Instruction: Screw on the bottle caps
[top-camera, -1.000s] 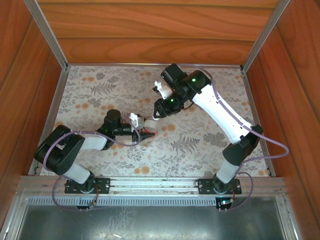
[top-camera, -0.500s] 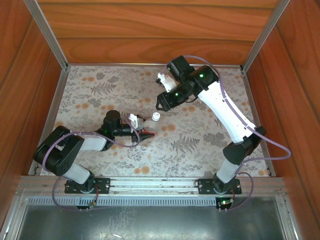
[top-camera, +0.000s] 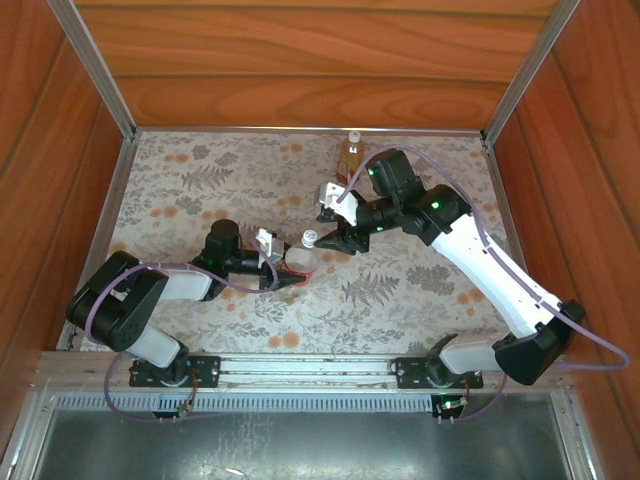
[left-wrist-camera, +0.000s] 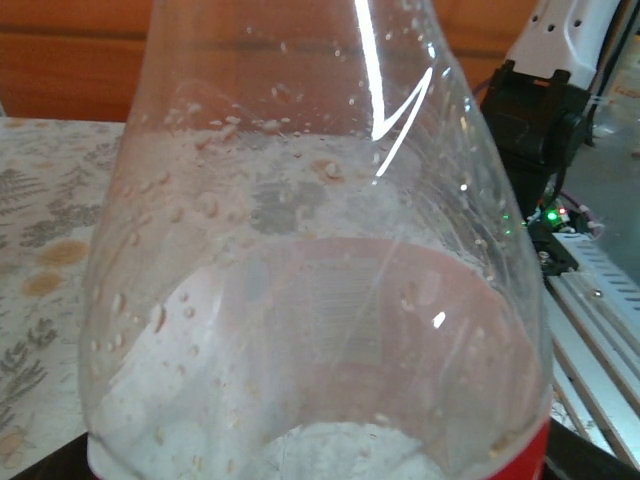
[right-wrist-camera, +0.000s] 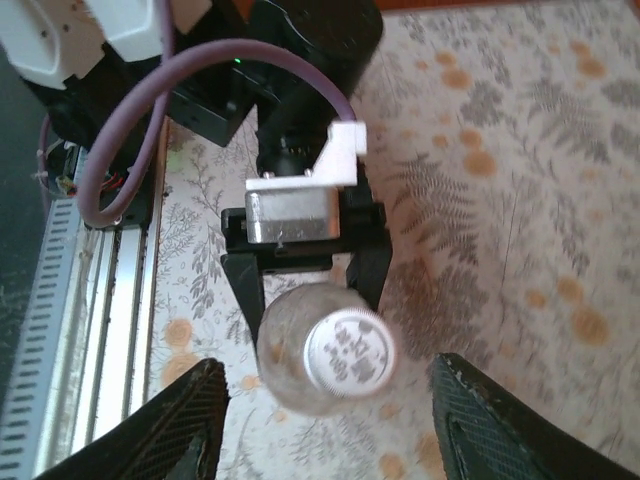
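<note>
The clear bottle (top-camera: 297, 258) with the red-and-white label stands upright in my left gripper (top-camera: 287, 264), which is shut on its body. A whitish cap (top-camera: 310, 238) sits on its neck. Seen from the right wrist, that cap (right-wrist-camera: 349, 352) lies between the wide-apart fingers (right-wrist-camera: 190, 425) of my right gripper (right-wrist-camera: 330, 375), which is open and touches nothing. My right gripper (top-camera: 336, 242) hovers just right of the bottle top. The bottle's wet clear wall (left-wrist-camera: 320, 250) is right up against the left wrist camera. The amber bottle (top-camera: 352, 152) stands capped at the back.
The flowered table cover (top-camera: 200, 180) is bounded by wooden walls (top-camera: 300, 70) at the back and sides. A metal rail (top-camera: 300, 365) with both arm bases runs along the near edge. The right arm (top-camera: 480, 260) stretches diagonally over the right half.
The right arm has swung its elbow outward and raised its gripper a little, keeping it near the cap. This uncovers the amber bottle at the back. The left arm holds still.
</note>
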